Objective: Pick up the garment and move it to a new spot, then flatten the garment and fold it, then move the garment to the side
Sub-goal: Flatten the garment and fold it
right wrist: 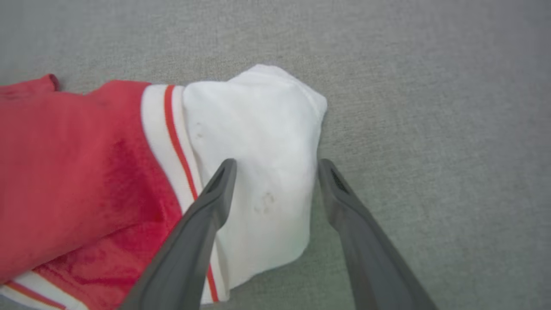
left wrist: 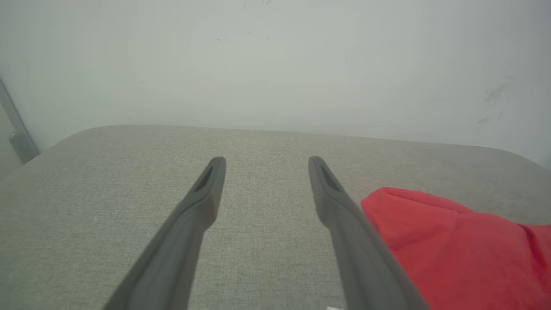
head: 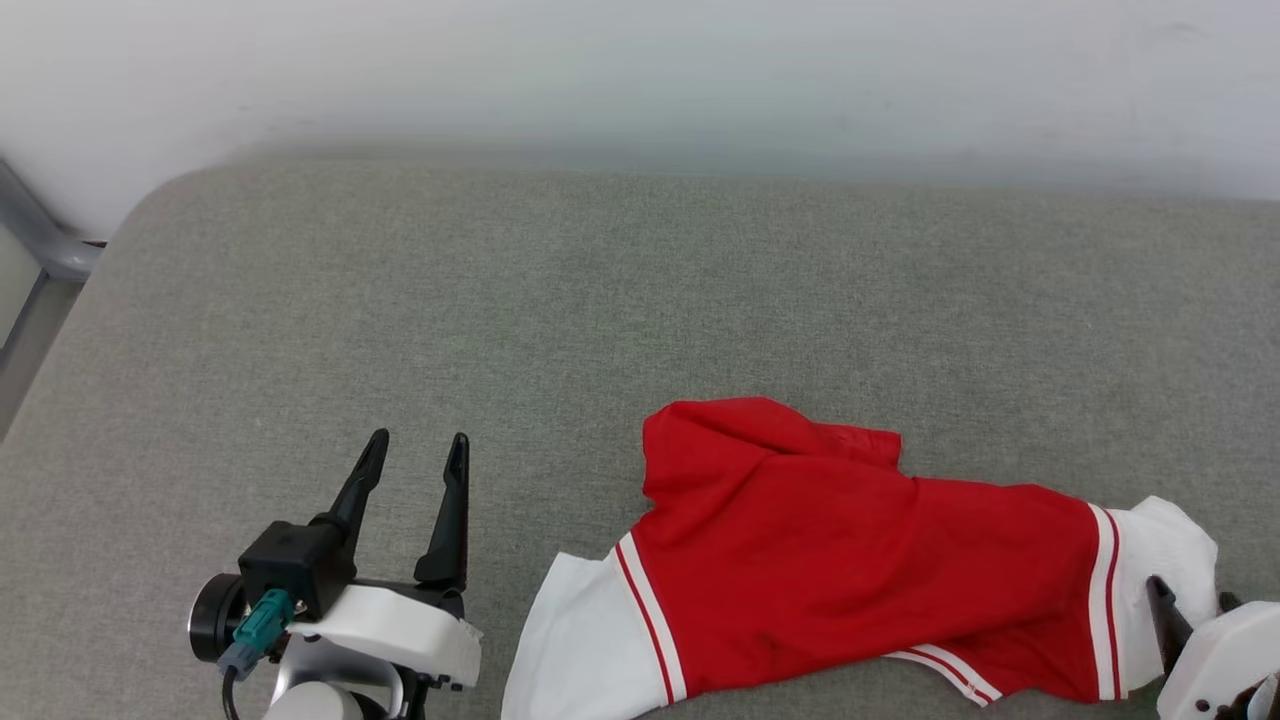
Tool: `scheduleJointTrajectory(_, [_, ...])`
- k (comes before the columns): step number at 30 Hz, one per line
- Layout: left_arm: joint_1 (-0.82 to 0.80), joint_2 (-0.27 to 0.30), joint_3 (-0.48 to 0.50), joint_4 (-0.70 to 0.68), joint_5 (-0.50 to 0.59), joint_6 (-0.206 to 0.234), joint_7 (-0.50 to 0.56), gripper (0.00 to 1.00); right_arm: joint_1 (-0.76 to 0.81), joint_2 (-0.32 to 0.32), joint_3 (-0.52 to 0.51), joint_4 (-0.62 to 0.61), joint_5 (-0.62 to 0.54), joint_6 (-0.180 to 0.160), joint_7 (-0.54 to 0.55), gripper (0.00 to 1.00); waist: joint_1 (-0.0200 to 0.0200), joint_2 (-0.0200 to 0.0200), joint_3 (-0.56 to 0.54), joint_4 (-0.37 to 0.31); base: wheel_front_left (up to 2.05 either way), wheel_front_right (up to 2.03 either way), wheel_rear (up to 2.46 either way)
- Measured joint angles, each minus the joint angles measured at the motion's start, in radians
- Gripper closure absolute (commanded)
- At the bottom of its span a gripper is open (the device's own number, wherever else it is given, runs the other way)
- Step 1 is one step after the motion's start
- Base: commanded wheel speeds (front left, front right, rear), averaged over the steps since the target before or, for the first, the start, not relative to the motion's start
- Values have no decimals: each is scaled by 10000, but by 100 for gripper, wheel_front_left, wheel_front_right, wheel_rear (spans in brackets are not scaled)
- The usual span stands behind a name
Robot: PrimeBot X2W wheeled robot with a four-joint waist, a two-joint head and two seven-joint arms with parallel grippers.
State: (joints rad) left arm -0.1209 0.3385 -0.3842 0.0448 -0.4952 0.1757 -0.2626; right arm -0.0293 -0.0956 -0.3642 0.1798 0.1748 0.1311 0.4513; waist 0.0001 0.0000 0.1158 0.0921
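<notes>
Right gripper (right wrist: 277, 162) at 4 o'clock of the head view: two smooth, dark, tapered fingers spread wide above one soft white sleeve (right wrist: 258, 120), clasping nothing. Left gripper (head: 419, 437) at 7 o'clock, likewise two fingers parted wide, empty. One garment (head: 850, 560) — rumpled red knit, two white sleeves, thin striped trim — lying at 5 o'clock on coarse grey woven padding (head: 600, 280).

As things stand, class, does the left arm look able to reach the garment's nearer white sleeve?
Probably yes: the left gripper, jaws open, sits just left of the garment, and only bare grey cushion lies between it and that white sleeve.
</notes>
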Motion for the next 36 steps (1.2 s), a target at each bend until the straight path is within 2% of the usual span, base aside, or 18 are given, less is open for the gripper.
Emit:
scheduleJointTrajectory(6, [229, 23, 4, 169, -86, 10, 2, 0, 112, 209, -123, -318, -69, -2, -2036, 0, 0, 0, -362, -7, 0, 0, 0])
scheduleJointTrajectory(13, [624, 178, 2, 280, -184, 155, 245, 0, 591, 374, 416, -1298, -251, -2, -3739, 0, 0, 0, -926, -95, 0, 0, 0])
scheduleJointTrajectory(19, [859, 345, -4, 328, -284, 267, 591, 0, 1070, 439, 1476, -2282, -343, -2, -4650, 0, -1, 0, -1311, -179, 0, 0, 0])
scheduleJointTrajectory(24, [920, 468, -96, 433, -430, 263, 1168, 0, 1448, 441, 2142, -2890, -196, 0, -4903, 0, -1, 0, -1406, -288, 0, 0, 0])
scheduleJointTrajectory(28, [861, 719, -362, 566, -736, -23, 2351, 0, 1733, 443, 2462, -3214, 27, -2, -4951, 0, -1, 0, -1406, -374, 0, 0, 0])
scheduleJointTrajectory(36, [466, 1308, -1394, 633, -1651, -800, 6178, 0, 1840, 447, 2821, -3496, 96, -2, -4658, 0, -1, 0, -1255, -671, 0, 0, 0])
